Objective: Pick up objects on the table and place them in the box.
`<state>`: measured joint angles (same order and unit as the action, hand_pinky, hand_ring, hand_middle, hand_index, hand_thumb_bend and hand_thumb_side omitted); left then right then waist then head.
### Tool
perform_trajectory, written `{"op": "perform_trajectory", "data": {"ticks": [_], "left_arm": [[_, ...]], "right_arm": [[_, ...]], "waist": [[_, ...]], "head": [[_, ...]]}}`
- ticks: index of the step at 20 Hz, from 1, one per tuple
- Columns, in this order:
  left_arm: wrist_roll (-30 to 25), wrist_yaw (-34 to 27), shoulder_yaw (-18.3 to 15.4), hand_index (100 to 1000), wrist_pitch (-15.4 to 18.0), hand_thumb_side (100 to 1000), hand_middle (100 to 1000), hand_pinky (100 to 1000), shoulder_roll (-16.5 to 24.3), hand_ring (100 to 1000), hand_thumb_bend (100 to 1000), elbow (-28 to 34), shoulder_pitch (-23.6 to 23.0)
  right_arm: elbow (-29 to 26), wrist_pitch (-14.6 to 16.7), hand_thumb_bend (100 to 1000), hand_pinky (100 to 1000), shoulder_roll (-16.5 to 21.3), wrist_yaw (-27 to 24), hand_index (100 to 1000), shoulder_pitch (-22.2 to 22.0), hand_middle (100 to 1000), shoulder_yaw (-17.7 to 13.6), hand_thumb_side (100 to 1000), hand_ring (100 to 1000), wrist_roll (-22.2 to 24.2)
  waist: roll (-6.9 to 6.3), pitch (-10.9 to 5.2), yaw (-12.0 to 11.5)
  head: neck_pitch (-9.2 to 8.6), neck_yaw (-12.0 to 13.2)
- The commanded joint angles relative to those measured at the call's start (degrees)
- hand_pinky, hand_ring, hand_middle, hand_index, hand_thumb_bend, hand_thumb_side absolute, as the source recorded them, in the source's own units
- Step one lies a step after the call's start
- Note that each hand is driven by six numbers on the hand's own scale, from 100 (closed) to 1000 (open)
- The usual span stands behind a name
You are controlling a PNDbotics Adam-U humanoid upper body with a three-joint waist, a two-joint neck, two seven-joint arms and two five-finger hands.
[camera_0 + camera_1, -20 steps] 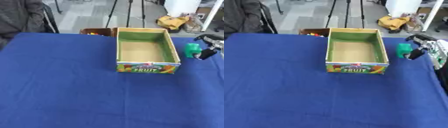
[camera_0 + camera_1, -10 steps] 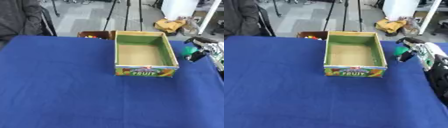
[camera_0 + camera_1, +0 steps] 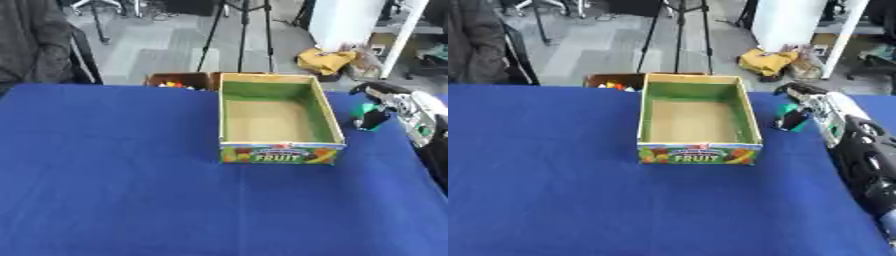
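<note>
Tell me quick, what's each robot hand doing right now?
Left robot hand: not in view.
Right robot hand: fingers curled around a green object beside the fruit box.

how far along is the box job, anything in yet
Nothing is in yet: the box shows only its bare cardboard floor. In hand: the right hand is at a green object on the blue table, right of the box; whether it grips it is unclear. Left: lifting that object over the wall and dropping it in. The left hand is out of view.
</note>
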<state>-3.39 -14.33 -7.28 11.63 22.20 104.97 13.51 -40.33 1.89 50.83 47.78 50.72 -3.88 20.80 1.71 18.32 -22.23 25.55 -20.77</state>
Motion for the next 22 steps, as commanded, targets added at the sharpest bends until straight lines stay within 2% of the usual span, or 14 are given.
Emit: {"op": "perform_trajectory", "data": {"ticks": [1,6,9,11,12,15,17,21,22], "left_arm": [[-0.34,-0.08,-0.50,842,0.18,884,607,656,0.69,631,797,0.91,0.12],[-0.77,-0.21,-0.48,845,0.30,886,611,658,0.58,632,797,0.89,0.03],[-1.01,-0.30,-0.46,846,0.37,887,612,658,0.55,632,796,0.85,0.02],[-1.15,-0.33,-0.44,847,0.41,887,612,659,0.54,632,795,0.86,0.00],[-1.20,-0.34,-0.44,848,0.42,887,613,659,0.54,633,794,0.85,-0.01],[-1.34,-0.39,-0.44,848,0.43,886,613,660,0.52,633,789,0.82,-0.07],[-1.39,-0.40,-0.44,849,0.43,886,614,661,0.51,633,789,0.81,-0.10],[-1.51,-0.48,-0.40,849,0.43,886,615,662,0.45,633,786,0.80,-0.17],[-1.51,-0.50,-0.40,849,0.42,886,615,662,0.43,633,785,0.79,-0.18]], "right_arm": [[-0.03,-0.46,194,840,2.71,0.35,956,0.28,982,-0.52,100,1000,0.23],[0.66,-0.88,181,790,2.61,-0.03,953,-0.11,964,-0.47,100,957,1.31],[0.85,-1.20,135,710,2.53,-0.27,943,-0.26,938,-0.32,100,878,2.11],[1.01,-1.53,100,632,2.51,-0.22,924,-0.37,903,-0.26,100,787,2.53],[1.07,-1.69,100,548,2.50,-0.23,899,-0.41,863,-0.25,100,721,2.68],[1.28,-2.09,100,490,2.38,-0.40,874,-0.52,807,-0.20,100,648,2.75],[1.44,-2.19,100,414,2.25,-0.55,858,-0.56,782,-0.12,100,563,2.81],[1.57,-2.14,100,214,1.83,-0.89,800,-0.51,695,-0.02,100,364,2.29],[1.57,-2.13,100,111,1.70,-1.08,758,-0.49,612,-0.03,100,274,1.98]], "waist": [[-0.34,-0.82,0.24],[-0.55,-0.87,0.85],[-0.62,-0.94,1.15],[-0.66,-1.03,1.36],[-0.67,-1.06,1.46],[-0.69,-1.18,1.73],[-0.73,-1.29,1.89],[-0.91,-1.45,2.26],[-0.94,-1.49,2.37]], "head": [[-0.77,-0.28],[-0.80,-0.23],[-0.77,-0.19],[-0.75,-0.16],[-0.77,-0.16],[-0.80,-0.13],[-0.79,-0.12],[-0.75,0.01],[-0.77,-0.01]]}}
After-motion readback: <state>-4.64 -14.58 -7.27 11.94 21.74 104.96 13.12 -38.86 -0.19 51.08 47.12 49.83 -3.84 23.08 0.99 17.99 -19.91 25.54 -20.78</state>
